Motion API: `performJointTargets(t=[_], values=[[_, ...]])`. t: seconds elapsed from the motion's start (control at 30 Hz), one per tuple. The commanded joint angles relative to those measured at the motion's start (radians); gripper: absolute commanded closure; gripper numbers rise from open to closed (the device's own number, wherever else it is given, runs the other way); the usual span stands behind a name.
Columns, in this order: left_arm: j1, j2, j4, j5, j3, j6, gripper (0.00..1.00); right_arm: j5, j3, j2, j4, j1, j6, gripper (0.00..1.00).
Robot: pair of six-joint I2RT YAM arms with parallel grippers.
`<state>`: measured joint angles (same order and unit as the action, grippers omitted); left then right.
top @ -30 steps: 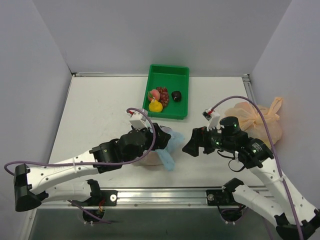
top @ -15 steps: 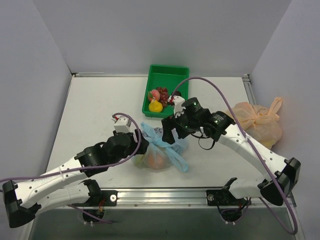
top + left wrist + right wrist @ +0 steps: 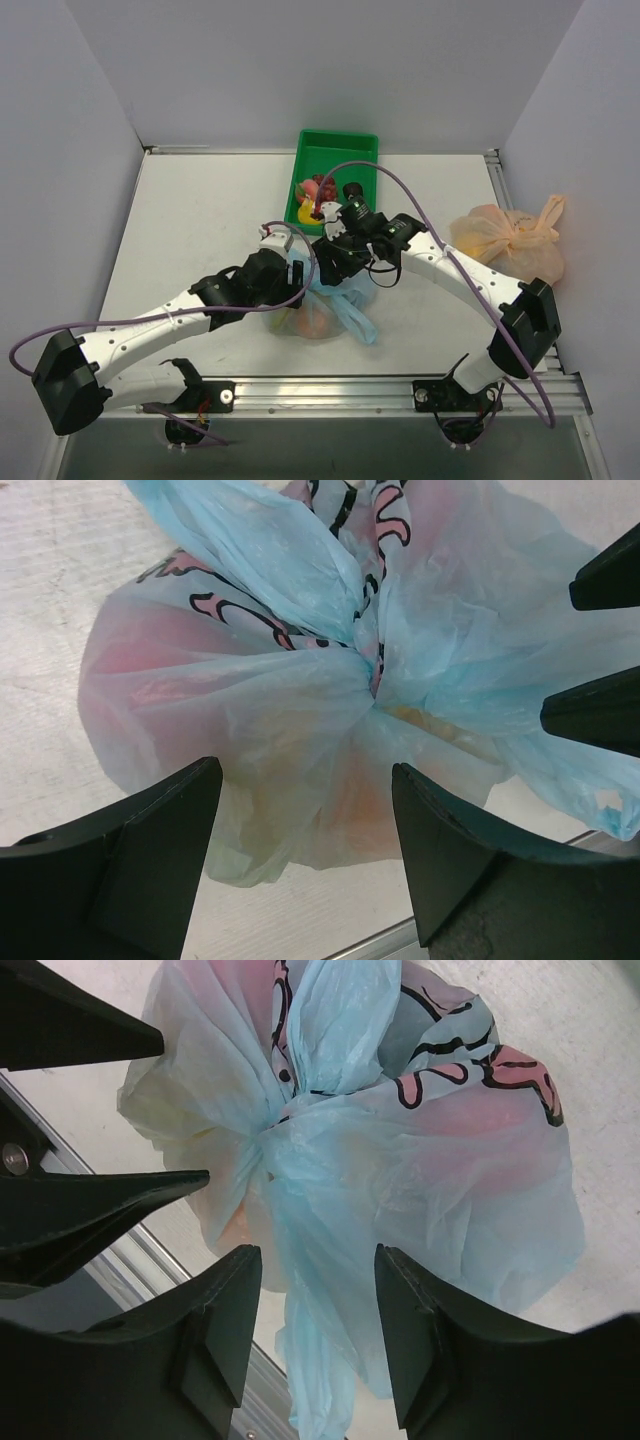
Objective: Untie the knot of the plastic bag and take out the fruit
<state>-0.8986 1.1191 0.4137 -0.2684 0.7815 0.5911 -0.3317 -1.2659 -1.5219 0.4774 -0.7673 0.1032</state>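
**Both hands spread open over the tied blue bag, nothing gripped yet**

The left hand (image 3: 305, 770) hangs wide open and empty over the plastic bag (image 3: 322, 312), which sits at the near middle of the surface (image 3: 200, 210). Its knot (image 3: 370, 675) is tied tight just past the fingers. The fruit (image 3: 314, 320) shows only as orange and red tints inside. The right hand (image 3: 312, 1260), likewise parted and empty, faces it across the knot. Probably best: one hand pinches a handle tail close to the knot, the other pins the neck, then both pull slowly so the thin film doesn't tear.
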Motion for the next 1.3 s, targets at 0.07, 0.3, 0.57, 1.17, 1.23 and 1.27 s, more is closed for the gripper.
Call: performJointTargets(t=[0.07, 0.3, 0.57, 1.17, 1.23, 1.27], values=[[0.006, 0.05, -0.073, 0.051, 0.035, -0.031, 0.23, -0.021, 0.059, 0.002, -0.045, -0.004, 0.032, 0.58], [0.007, 0.084, -0.075, 0.052, 0.015, 0.009, 0.39, -0.04, 0.146, 0.025, -0.111, -0.007, 0.069, 0.61], [0.009, 0.091, -0.073, -0.002, -0.001, 0.01, 1.0, -0.011, 0.18, 0.083, -0.126, -0.004, 0.092, 1.0], [0.268, -0.122, 0.154, -0.032, -0.033, -0.045, 1.0, 0.187, 0.459, 0.565, -0.066, 0.342, 0.408, 1.0], [0.274, -0.139, 0.152, -0.011, -0.047, -0.051, 1.0, 0.169, 0.464, 0.589, -0.048, 0.341, 0.405, 1.0], [0.274, -0.142, 0.148, 0.0, -0.048, -0.063, 1.0, 0.155, 0.458, 0.594, -0.042, 0.338, 0.392, 1.0]])
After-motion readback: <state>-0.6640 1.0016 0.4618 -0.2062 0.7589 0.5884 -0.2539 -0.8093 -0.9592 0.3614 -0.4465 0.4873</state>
